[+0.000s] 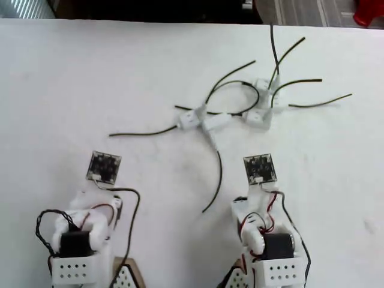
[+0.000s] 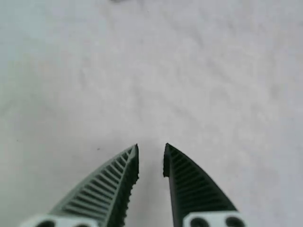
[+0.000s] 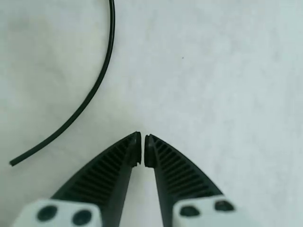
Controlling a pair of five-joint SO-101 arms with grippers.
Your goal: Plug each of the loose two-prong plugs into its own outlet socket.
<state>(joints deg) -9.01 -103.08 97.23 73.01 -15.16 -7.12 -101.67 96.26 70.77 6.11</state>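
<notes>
Plugs point(image 1: 215, 123) untouched — left gripper point(image 2: 151, 158) parted, right gripper point(image 3: 143, 149) closed

A white table point(image 1: 60, 78) takes up nearly the whole high view, its surface matte and faintly mottled under soft, even light. Along the top of the frame its far edge meets a dark strip point(image 1: 150, 9). A pale ribbed panel point(image 1: 24, 7) sits in the upper left corner. The upper right shows grey striped floor point(image 1: 300, 11) and a red object point(image 1: 369, 12).

Robotics lab bench, white table point(image 1: 66, 78), left arm point(image 1: 78, 237) and right arm point(image 1: 270, 240) with exposed wiring
</notes>
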